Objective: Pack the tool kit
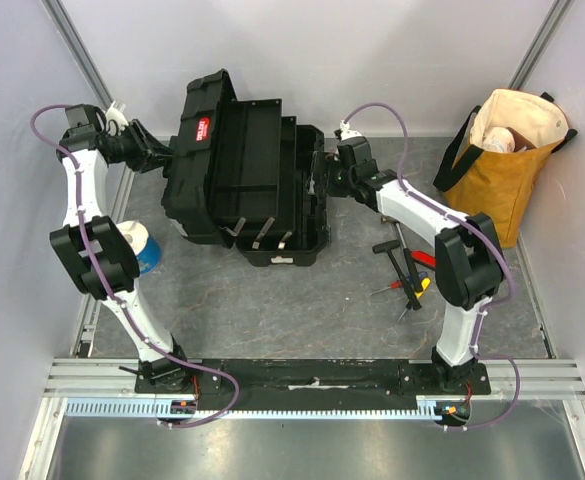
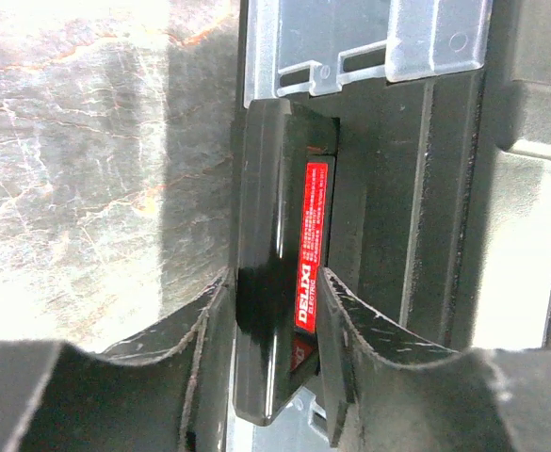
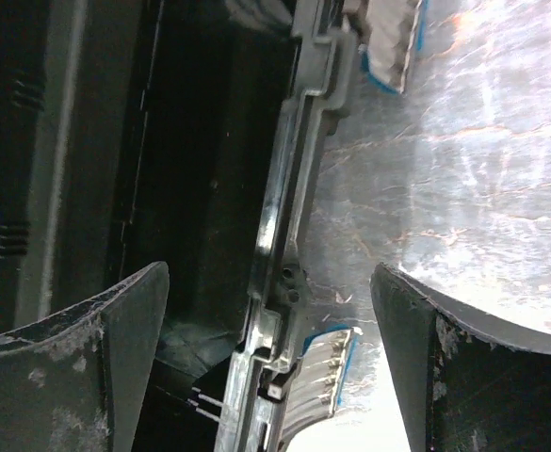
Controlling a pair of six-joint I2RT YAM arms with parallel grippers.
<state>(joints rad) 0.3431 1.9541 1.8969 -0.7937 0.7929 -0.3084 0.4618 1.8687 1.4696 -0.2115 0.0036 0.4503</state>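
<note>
Left fingers (image 2: 388, 377) flank toolbox handle (image 2: 266, 235) bearing red DELIXI ELECTRIC label (image 2: 315, 240).

Grey table (image 1: 352, 310) bears toolbox (image 1: 242, 175), tote bag (image 1: 507, 175), roll (image 1: 148, 250), hand tools (image 1: 404, 265)

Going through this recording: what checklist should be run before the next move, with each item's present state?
1. toolbox lid open: ok.
2. left gripper astride the lid handle: ok; firm hold: cannot tell.
3. right gripper open, straddling the box rim: ok.
4. loose tools packed: not ok, they lie on the table right of the box.
5. tote bag apart from the toolbox: ok.
</note>
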